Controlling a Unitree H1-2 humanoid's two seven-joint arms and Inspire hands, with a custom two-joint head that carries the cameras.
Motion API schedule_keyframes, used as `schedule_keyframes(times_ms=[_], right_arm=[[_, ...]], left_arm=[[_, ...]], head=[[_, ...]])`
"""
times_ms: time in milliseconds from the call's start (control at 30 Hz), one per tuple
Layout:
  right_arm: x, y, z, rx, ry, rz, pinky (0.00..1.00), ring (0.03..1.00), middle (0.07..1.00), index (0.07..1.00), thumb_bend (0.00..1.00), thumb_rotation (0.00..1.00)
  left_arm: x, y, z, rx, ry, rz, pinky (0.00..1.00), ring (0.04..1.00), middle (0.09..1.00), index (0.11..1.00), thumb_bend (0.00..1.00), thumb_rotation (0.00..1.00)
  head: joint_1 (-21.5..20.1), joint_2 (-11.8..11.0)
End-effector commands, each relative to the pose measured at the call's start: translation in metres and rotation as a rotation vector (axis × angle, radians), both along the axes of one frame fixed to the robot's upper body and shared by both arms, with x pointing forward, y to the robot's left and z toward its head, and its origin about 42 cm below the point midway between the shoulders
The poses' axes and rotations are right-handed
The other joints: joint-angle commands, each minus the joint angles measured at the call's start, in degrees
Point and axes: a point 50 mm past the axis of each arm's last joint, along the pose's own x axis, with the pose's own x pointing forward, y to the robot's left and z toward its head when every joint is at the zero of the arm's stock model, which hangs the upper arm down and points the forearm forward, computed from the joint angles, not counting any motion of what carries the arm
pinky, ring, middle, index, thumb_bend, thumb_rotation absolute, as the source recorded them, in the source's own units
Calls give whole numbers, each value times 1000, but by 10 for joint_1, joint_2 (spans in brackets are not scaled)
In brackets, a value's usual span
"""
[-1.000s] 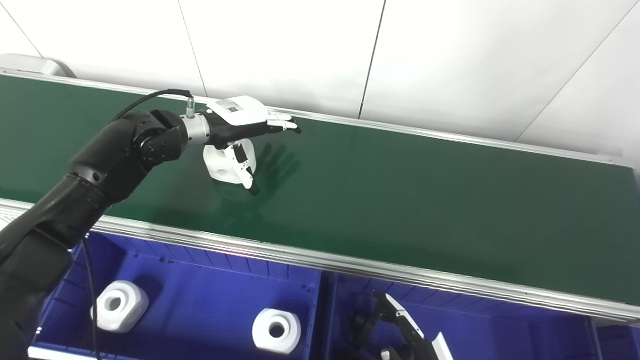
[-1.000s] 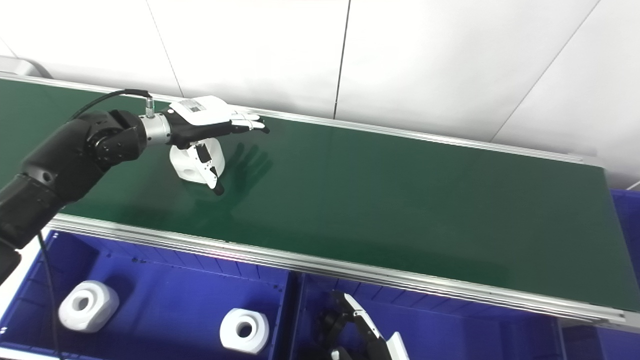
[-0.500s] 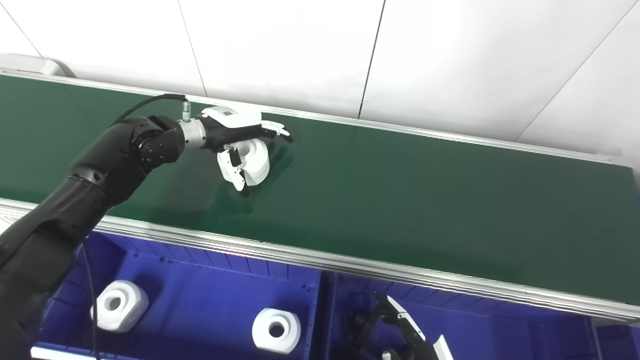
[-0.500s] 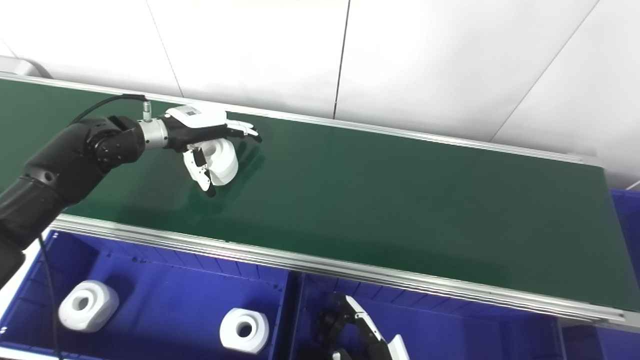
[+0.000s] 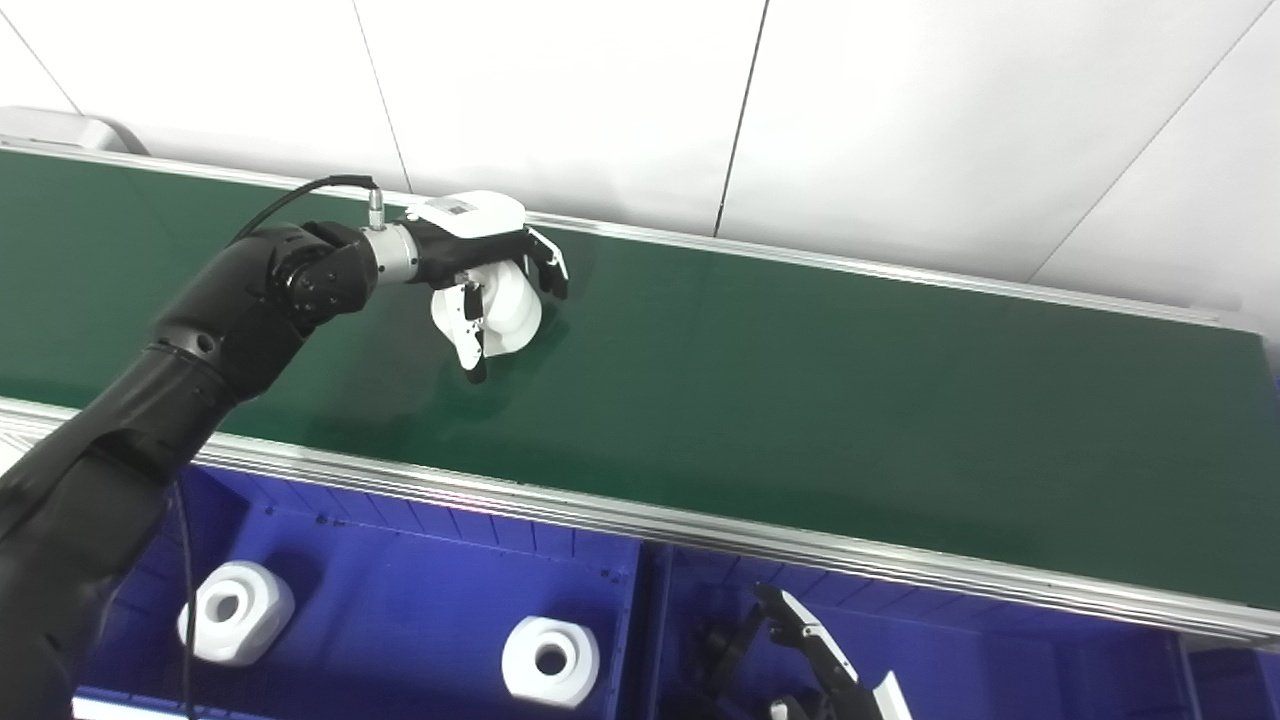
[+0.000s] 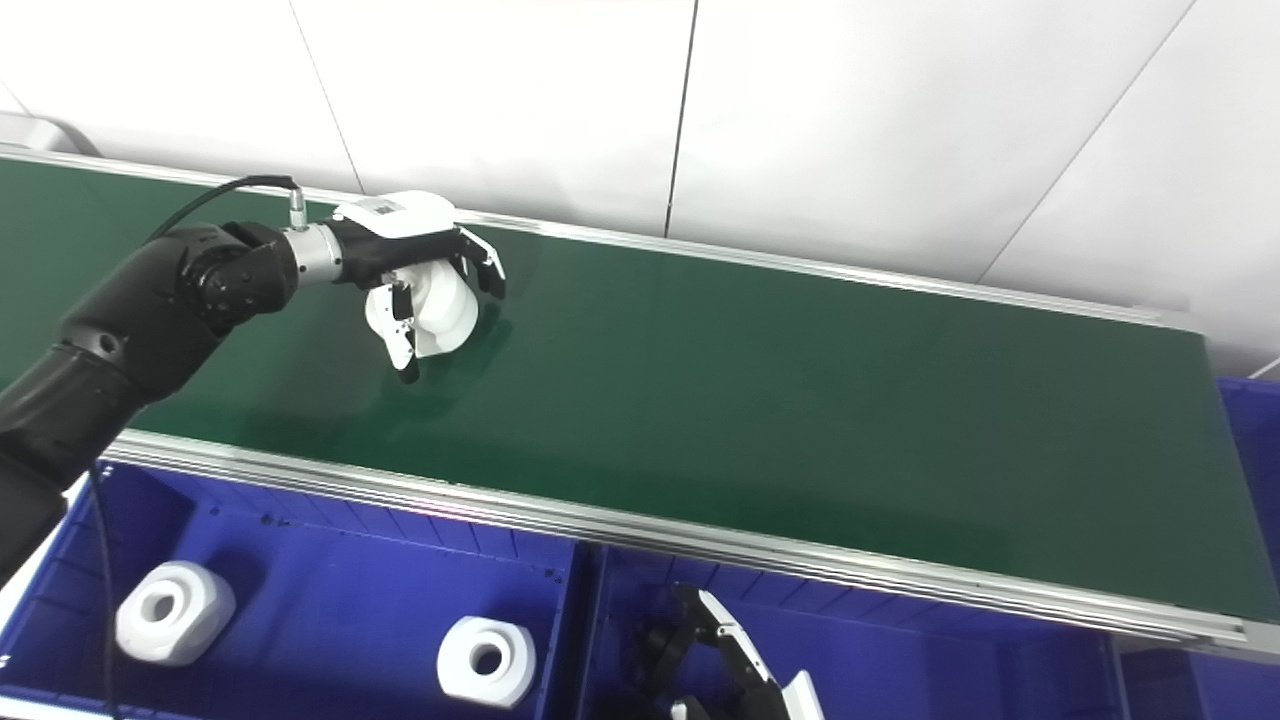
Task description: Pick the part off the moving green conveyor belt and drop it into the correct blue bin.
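Note:
A white ring-shaped part (image 5: 508,310) is over the far left of the green conveyor belt (image 5: 800,400). My left hand (image 5: 480,270) is shut on it, fingers curled over its far side and the thumb down its near side. Whether the part still touches the belt, I cannot tell. Only the fingertips of my right hand (image 5: 815,665) show at the bottom edge, low over the right blue bin (image 5: 1000,660), fingers apart and holding nothing.
The left blue bin (image 5: 400,620) below the belt's near rail holds two white ring parts (image 5: 235,612) (image 5: 550,660). A metal rail (image 5: 700,535) runs between belt and bins. White wall panels stand behind the belt.
The part travelled right along the belt into my left hand. The fingers, stretched flat a second ago, have curled down around it.

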Motion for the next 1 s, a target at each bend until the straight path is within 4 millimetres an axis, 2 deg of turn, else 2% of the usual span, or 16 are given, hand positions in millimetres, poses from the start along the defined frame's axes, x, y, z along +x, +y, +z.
schedule_keyframes(times_ms=[0,33,67,167,533,967], right_arm=[[-2,0,10,41,-64,1,823,878,902,886,536,1000],[-1,-1,10,41,-65,0,821,876,902,884,539,1000],[-1,-1,9,42,-64,-2,818,874,901,883,541,1000],[-2,-1,9,46,-60,-8,816,873,901,882,543,1000],[-2,-1,8,44,-62,-6,818,872,901,884,550,1000],[1,2,8,48,-68,3,819,874,904,885,529,1000]], left_arm=[[14,3,32,-41,-107,-13,312,416,608,536,759,0],[15,3,33,-42,-110,-13,296,397,561,515,666,0],[15,4,34,-37,-114,-13,288,420,516,500,565,0],[15,4,36,-35,-123,-15,282,444,498,487,517,0],[15,1,41,-57,-131,-28,293,451,491,419,503,0],[12,-4,55,-98,-143,-72,327,453,490,431,504,0]], head=[[1,-1],[1,-1],[1,-1],[-1,0],[0,2],[-1,2]])
